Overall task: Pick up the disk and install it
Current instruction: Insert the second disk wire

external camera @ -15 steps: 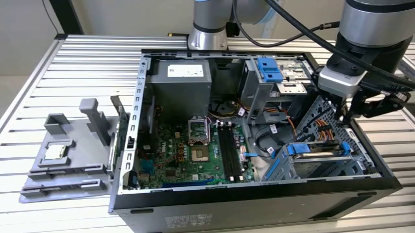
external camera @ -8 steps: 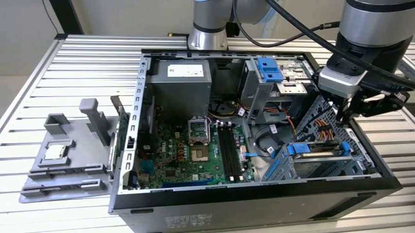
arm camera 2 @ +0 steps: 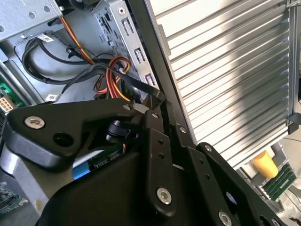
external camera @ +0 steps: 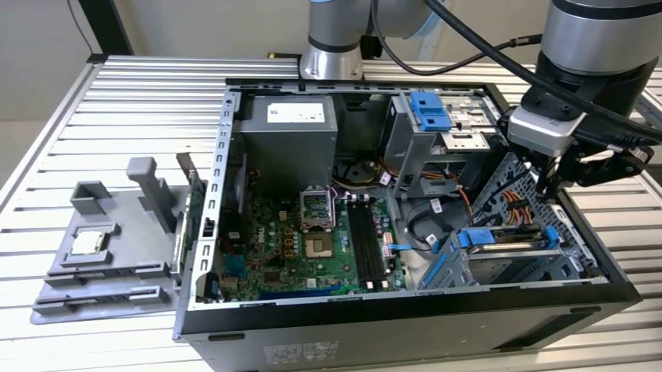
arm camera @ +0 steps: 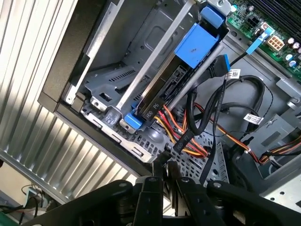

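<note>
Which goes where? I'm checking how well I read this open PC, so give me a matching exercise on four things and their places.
Things:
1. disk
2. gripper
3. grey fixture tray
4. motherboard

Places:
A. on the slatted table, at the exterior view's left
B. in the drive cage, near corner of the case
C. flat on the case floor
D. above the cables beside the drive cage

Pairs: 1-B, 2-D, 3-A, 4-C

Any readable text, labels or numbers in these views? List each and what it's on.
Nothing can be quoted reliably.
Power supply label: print too small to read.
Cable tags: blurred, unreadable.
Black connector by the disk: white print, not legible.
Case front sticker: too small.
</note>
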You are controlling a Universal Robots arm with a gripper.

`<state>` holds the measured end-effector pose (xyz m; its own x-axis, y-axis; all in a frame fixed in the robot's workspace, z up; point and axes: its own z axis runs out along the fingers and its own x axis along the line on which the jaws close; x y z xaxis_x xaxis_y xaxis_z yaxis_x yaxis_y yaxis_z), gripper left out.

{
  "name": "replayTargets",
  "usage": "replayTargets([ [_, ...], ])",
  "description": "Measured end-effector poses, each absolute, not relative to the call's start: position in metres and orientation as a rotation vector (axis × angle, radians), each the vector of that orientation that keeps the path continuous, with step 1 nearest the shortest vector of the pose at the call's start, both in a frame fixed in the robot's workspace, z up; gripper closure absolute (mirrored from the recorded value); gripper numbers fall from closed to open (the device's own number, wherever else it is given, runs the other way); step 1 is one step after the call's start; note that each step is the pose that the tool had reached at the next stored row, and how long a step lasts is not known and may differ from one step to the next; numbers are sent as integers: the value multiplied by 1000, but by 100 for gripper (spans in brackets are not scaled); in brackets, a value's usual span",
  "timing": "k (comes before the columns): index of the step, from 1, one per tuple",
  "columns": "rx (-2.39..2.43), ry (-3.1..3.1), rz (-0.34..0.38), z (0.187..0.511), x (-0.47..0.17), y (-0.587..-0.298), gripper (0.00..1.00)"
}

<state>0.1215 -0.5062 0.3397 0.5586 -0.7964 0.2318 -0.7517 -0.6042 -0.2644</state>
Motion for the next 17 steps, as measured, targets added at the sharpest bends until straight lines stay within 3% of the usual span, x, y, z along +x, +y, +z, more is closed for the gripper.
replayTargets([
  [17, -2624, 1346, -480, 346, 107, -522, 100],
])
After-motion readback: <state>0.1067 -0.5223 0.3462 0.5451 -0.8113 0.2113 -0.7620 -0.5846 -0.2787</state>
